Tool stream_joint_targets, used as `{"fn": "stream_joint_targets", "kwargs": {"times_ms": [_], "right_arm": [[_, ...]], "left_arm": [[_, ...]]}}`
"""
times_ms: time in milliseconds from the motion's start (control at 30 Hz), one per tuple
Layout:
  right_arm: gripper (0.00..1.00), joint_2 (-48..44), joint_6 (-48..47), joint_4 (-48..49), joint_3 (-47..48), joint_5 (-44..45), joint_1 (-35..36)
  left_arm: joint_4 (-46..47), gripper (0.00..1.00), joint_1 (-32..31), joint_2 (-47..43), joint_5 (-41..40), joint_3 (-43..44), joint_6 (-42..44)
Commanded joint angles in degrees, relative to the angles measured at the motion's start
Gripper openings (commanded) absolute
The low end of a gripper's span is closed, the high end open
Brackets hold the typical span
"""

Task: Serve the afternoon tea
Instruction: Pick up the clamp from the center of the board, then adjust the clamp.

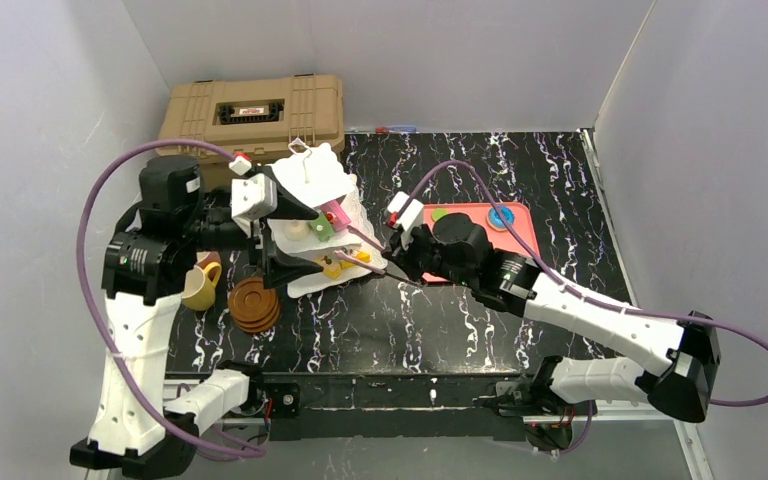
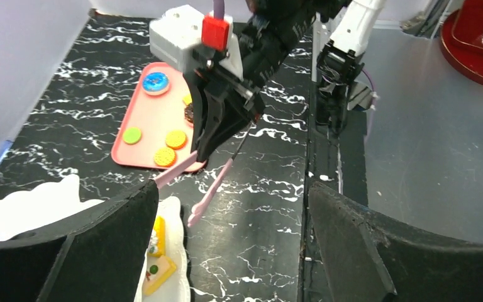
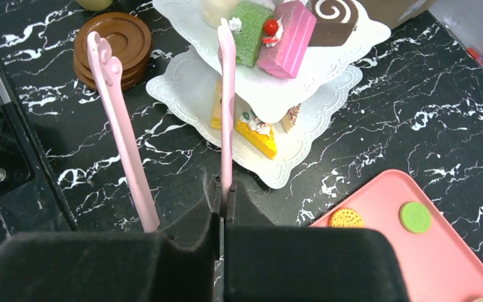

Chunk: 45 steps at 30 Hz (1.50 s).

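Note:
The white three-tier stand (image 1: 312,180) stands left of centre, with toy pastries on it: a pink cake (image 3: 286,38), a green slice (image 3: 251,25) and yellow pieces (image 2: 157,236) on the lowest plate. My right gripper (image 3: 222,201) is shut on one arm of pink tongs (image 3: 227,113). The tongs' other arm (image 3: 119,126) lies free outside the fingers, to the left. The tong tips reach the stand's near side. My left gripper (image 2: 233,251) is open high above the stand's lower plates, with nothing between its fingers. A yellow cup (image 1: 200,285) and stacked brown saucers (image 1: 253,303) sit left of the stand.
A pink-red tray (image 1: 515,235) with flat round biscuits (image 2: 163,156) lies right of the stand, partly under my right arm. A tan hard case (image 1: 252,115) stands at the back left. Grey walls close in the black marbled table (image 1: 440,320) on three sides.

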Motion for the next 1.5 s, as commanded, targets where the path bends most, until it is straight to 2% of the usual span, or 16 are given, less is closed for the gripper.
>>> {"fn": "stream_joint_targets", "kwargs": {"times_ms": [0,300,567,767,867,1100,1467], "right_arm": [[0.01,-3.90,3.34,1.72,2.75,4.31,0.13],[0.01,-5.29,5.47,2.76,5.84,1.76,-0.75],[0.01,-4.81,6.31,2.12,8.16,-0.45,-1.09],[0.01,-3.84,6.84,1.56,9.60,-2.14,-1.10],[0.01,-3.03,6.94,0.01,10.25,-1.94,-1.10],[0.01,-1.90,6.97,-1.76,10.95,-1.48,-1.10],[0.01,-0.77,6.10,-3.87,13.74,-6.82,-1.10]], "left_arm": [[-5.49,0.87,-1.74,3.58,3.76,-0.87,7.21],[-8.15,0.83,-13.91,10.78,-4.14,0.97,12.75],[-9.56,0.70,-16.16,13.93,-8.81,2.54,14.83],[-6.03,0.62,-17.23,13.30,-11.78,1.11,13.86],[-2.02,0.66,-17.27,11.00,-11.48,0.05,12.32],[-2.90,0.71,-19.63,7.20,-8.77,2.53,10.51],[-3.01,0.72,-19.64,9.11,-15.83,1.92,12.15]]}}
